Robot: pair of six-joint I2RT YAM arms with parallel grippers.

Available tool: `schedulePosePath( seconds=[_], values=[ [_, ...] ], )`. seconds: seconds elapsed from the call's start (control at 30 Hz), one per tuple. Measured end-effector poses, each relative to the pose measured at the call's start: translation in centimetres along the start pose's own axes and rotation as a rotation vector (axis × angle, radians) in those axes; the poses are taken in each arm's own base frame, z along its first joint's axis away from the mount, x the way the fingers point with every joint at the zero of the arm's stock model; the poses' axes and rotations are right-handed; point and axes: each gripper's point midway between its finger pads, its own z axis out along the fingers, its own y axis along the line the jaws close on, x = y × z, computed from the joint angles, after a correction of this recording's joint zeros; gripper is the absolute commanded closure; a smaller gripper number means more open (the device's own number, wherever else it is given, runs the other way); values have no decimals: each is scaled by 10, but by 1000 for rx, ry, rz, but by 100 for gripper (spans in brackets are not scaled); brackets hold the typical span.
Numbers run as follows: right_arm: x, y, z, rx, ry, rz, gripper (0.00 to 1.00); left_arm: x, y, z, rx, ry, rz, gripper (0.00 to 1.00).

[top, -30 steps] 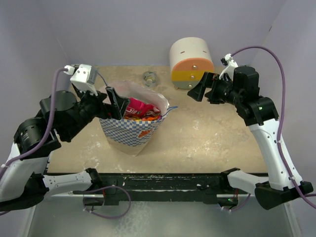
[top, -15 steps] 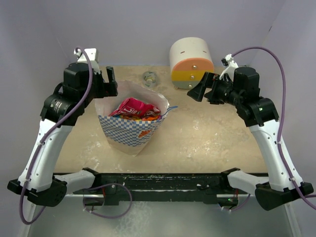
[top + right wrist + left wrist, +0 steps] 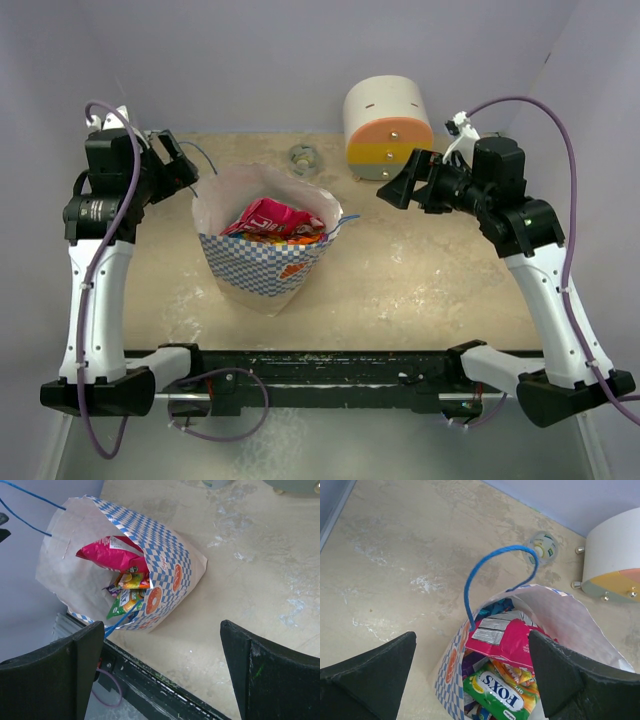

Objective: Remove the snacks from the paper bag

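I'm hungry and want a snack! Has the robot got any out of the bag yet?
Done: nothing yet. No packet lies on the table.
In hand: nothing. The left gripper and right gripper are both open and empty, one on each side of the bag.
Left: all of it. The snacks, with a pink packet on top, sit inside the bag.

Robot lab: plain-walled test table
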Motion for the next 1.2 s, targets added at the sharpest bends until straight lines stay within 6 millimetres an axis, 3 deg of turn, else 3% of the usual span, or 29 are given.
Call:
schedulePosePath(
  seconds=[0.23,0.37,0.53,0.7,0.83,0.93,1.1,1.2],
  values=[
    [7,-2,-1,-5,14,-3,0,1,13,31,34,-5,-10,27],
    [8,-1,-1,-8,18,-3,0,3,9,46,88,-18,22,29],
    [9,0,-1,-16,22,-3,0,-10,0,62,148,-75,61,43],
    [9,0,-1,-16,22,-3,0,-19,0,81,178,-91,72,48],
    [10,0,-1,-15,24,-3,0,-28,-10,82,225,-124,85,65],
    [10,-2,2,-12,29,-5,0,-36,-15,80,250,-157,96,85],
    [14,-8,16,-4,70,-14,0,-43,-18,75,262,-179,102,100],
    [21,-7,27,-33,124,-4,0,-47,-24,67,278,-174,92,100]
  ],
)
